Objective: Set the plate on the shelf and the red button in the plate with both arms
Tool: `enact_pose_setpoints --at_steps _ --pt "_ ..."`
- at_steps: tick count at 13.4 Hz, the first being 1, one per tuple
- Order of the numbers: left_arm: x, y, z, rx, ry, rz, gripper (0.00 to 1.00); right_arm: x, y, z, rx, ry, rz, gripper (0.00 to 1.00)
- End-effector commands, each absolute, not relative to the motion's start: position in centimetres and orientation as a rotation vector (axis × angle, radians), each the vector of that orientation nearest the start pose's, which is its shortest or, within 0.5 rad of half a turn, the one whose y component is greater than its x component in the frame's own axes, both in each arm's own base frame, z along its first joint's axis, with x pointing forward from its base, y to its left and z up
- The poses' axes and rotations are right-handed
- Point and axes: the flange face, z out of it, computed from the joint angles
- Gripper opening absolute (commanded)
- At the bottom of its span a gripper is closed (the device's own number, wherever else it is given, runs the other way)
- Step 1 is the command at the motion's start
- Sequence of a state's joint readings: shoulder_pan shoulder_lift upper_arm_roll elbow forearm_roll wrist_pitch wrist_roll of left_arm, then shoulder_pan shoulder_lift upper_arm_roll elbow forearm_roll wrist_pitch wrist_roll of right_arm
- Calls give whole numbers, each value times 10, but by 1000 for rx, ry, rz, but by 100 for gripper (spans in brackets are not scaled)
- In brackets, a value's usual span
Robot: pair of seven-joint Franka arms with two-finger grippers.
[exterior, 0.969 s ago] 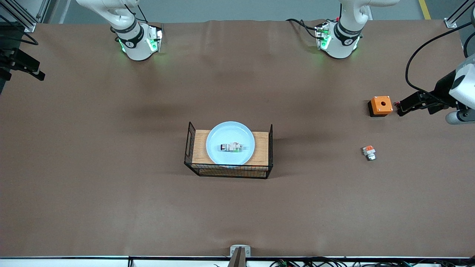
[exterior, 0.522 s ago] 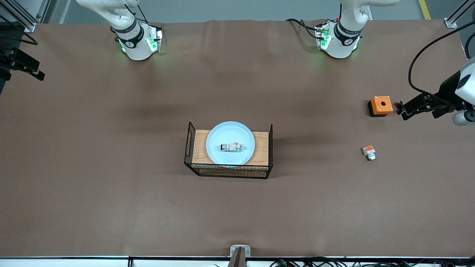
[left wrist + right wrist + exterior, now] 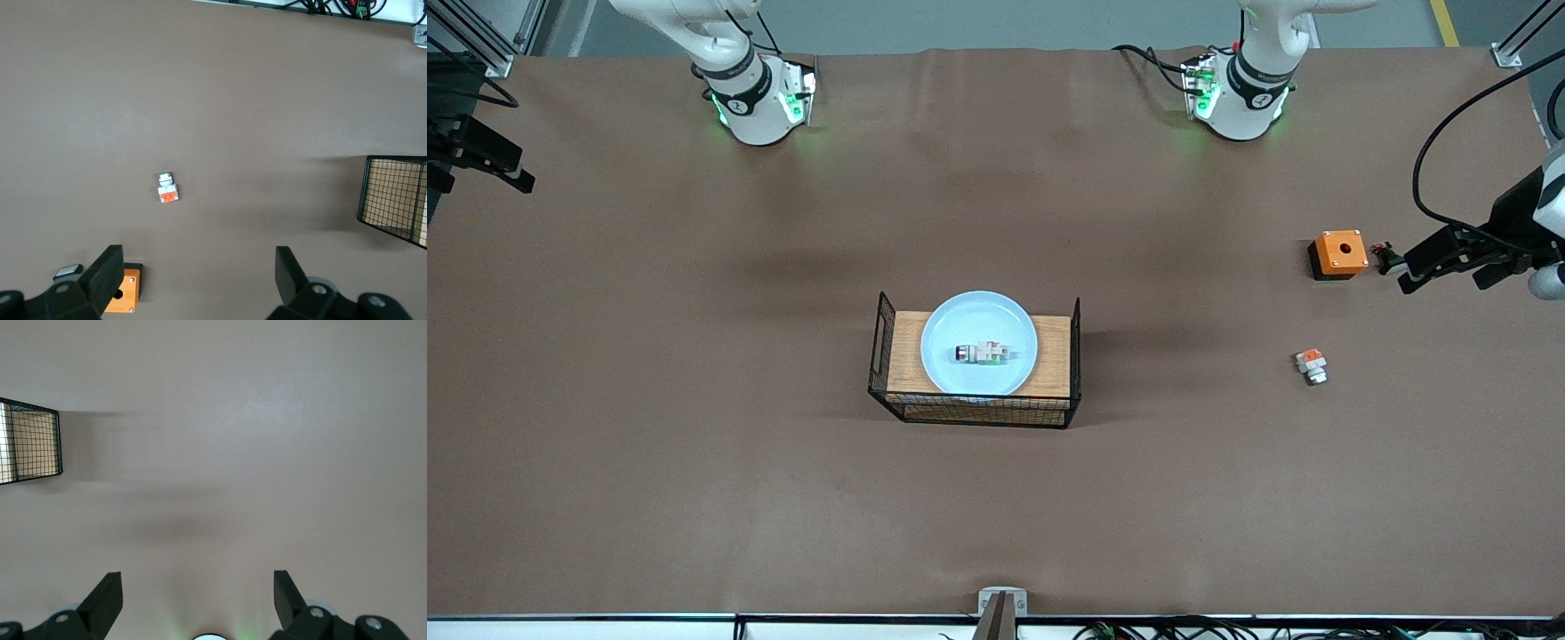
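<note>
A wide table (image 3: pixel 694 462) covered in plain brown sheeting fills the front view, with the two white arm bases along its upper edge. At its middle stands a black wire basket (image 3: pixel 1073 351) with a wooden floor, and the plate (image 3: pixel 938 342) — pale blue, round, with a raised rim — lies flat in it, taking up most of the floor. The red button (image 3: pixel 983 353) lies on its side at the centre of the plate, its white body and green spot toward the left arm's end.

Toward the left arm's end of the table sit an orange box (image 3: pixel 1339 252) with a hole in its top and, nearer the front camera, a small white-grey block (image 3: pixel 1311 365) with an orange-red piece; the two are well apart.

The left arm reaches out at its own end of the table, wrist pointing nearly straight down, and the left gripper (image 3: pixel 200 280) hangs above the brown surface just beside the orange box, apart from it. Its jaws are spread wide with nothing between them.

The right arm comes in at the left edge of the front view. The right gripper (image 3: pixel 198 600) — also seen there — hangs over bare brown sheeting with a corner of the basket off to one side, jaws likewise wide apart and empty.
</note>
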State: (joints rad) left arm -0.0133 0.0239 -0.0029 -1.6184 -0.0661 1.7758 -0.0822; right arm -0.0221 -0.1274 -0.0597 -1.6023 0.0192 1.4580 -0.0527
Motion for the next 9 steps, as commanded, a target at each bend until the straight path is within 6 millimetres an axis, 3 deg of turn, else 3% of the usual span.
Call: enact_pose_setpoints --at_steps 1,6,9 --pt "576 -13 630 -3187 -134 -270 100 496 -41 674 -3103 34 6 100" --pt "572 -26 634 -3185 -95 -254 100 495 -40 673 -3103 32 13 100" --pt "572 -25 653 -3184 -93 -308 100 495 -36 672 -3103 22 23 100"
